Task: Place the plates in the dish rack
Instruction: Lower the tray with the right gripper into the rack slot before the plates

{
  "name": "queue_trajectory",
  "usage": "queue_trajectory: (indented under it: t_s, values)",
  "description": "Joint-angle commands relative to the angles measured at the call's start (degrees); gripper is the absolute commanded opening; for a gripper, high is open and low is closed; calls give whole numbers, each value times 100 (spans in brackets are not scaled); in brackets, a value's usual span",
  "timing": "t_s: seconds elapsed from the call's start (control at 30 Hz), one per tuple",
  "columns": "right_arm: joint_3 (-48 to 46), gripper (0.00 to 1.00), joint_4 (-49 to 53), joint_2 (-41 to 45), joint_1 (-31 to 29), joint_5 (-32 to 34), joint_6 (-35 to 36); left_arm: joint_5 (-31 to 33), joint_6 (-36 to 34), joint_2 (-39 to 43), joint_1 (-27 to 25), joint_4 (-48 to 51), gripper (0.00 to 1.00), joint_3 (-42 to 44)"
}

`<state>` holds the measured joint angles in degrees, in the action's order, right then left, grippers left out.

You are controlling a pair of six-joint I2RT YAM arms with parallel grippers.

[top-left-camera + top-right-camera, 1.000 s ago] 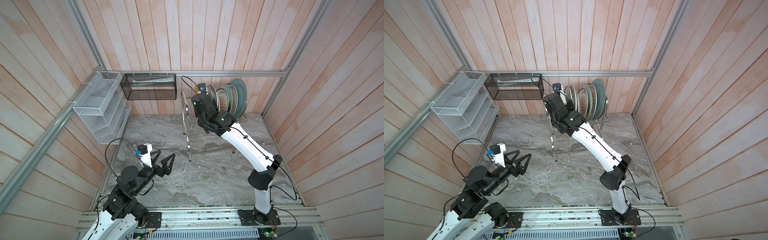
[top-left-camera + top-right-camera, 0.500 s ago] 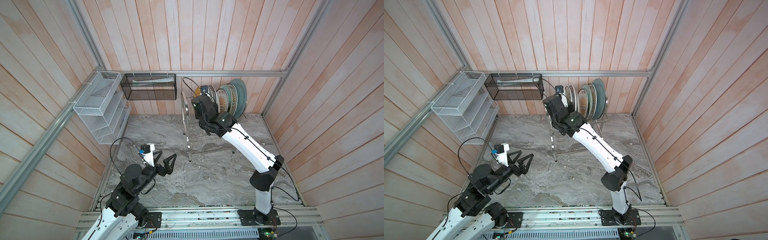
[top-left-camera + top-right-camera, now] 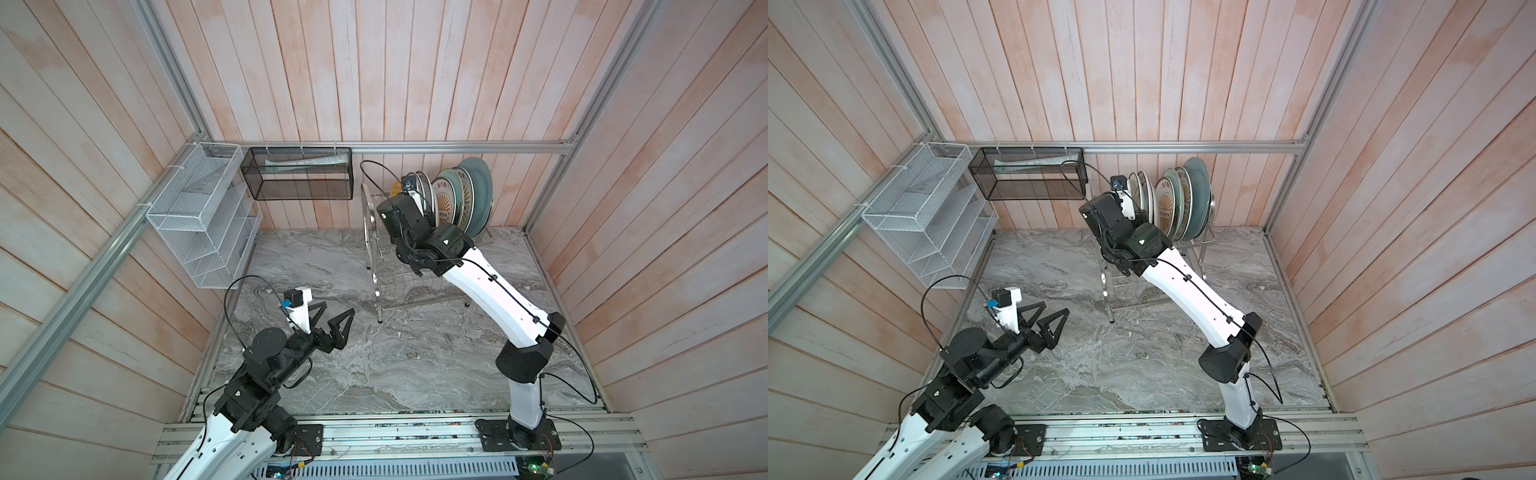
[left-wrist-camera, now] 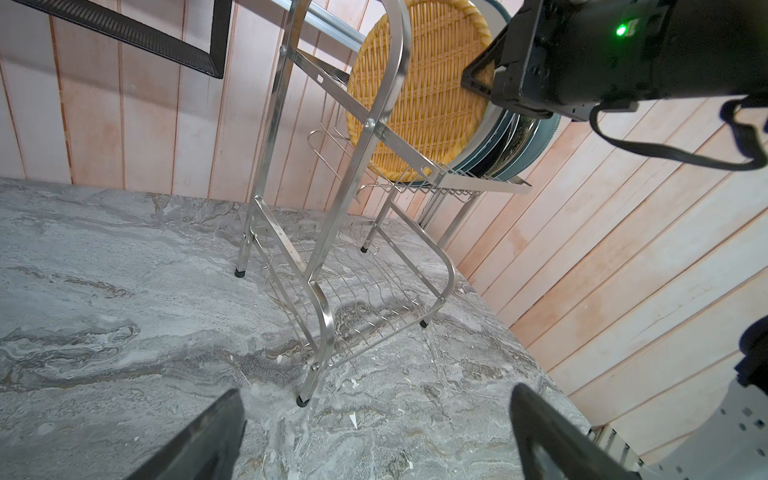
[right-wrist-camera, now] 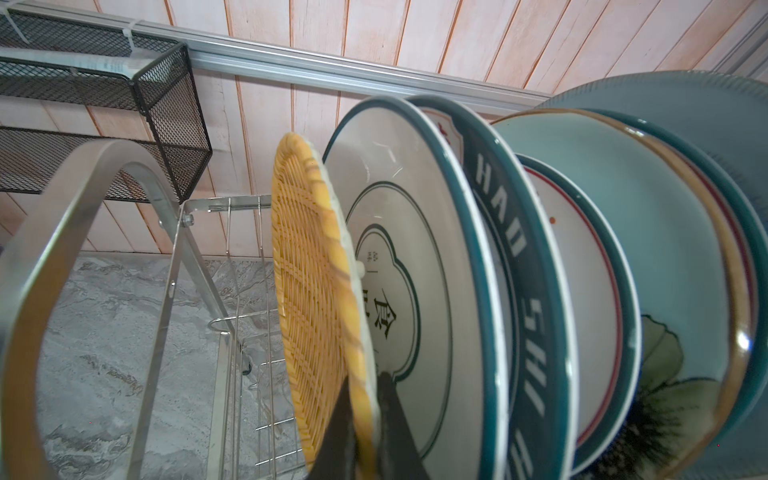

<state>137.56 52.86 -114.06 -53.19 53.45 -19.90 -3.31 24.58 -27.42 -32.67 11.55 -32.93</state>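
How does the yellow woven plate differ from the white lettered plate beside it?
The yellow woven plate is wicker; the white lettered plate is glossy, teal-rimmed, with printed characters. The right gripper pinches the woven plate's rim; the lettered plate stands ungripped. Both stand on edge in the dish rack.

I work in a lab cell dressed up as a kitchen corner. Pale plank walls [image 3: 374, 83] close me in on three sides, held by a bare aluminium frame [image 3: 415, 146]. My two arms [image 3: 490, 291] are bolted to a slotted rail [image 3: 415, 436] at the edge of a marble-look table [image 3: 374, 374], cables trailing. The kitchen part: a steel rack [image 5: 112, 153] of plates [image 5: 415, 249], a white organiser [image 3: 195, 232], a black basket [image 3: 299, 183]
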Motion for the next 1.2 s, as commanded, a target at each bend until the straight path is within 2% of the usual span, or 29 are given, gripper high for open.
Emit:
queue_trajectory:
  t_s: [0.0, 0.1, 0.17, 0.37, 0.8, 1.03, 1.17]
  values:
    - [552, 0, 321, -334, -130, 279, 29, -108, -120, 65, 16, -80, 100, 92]
    - [1358, 0, 579, -742, -130, 386, 240, -122, -131, 126, 16, -42, 100, 87]
    - [1532, 0, 618, -880, -131, 467, 310, -130, -132, 153, 15, -32, 100, 97]
    - [1153, 0, 428, -732, -139, 526, 236, -178, -167, 142, 16, -26, 100, 84]
    - [819, 0, 1352, -568, -201, 395, -718, -266, -153, 78, 17, -65, 100, 89]
    - [424, 0, 1288, -360, -209, 320, -772, -284, -146, 127, 19, -53, 100, 96]
    - [430, 13, 1257, -345, -218, 301, -734, -276, -127, 165, 16, -22, 100, 109]
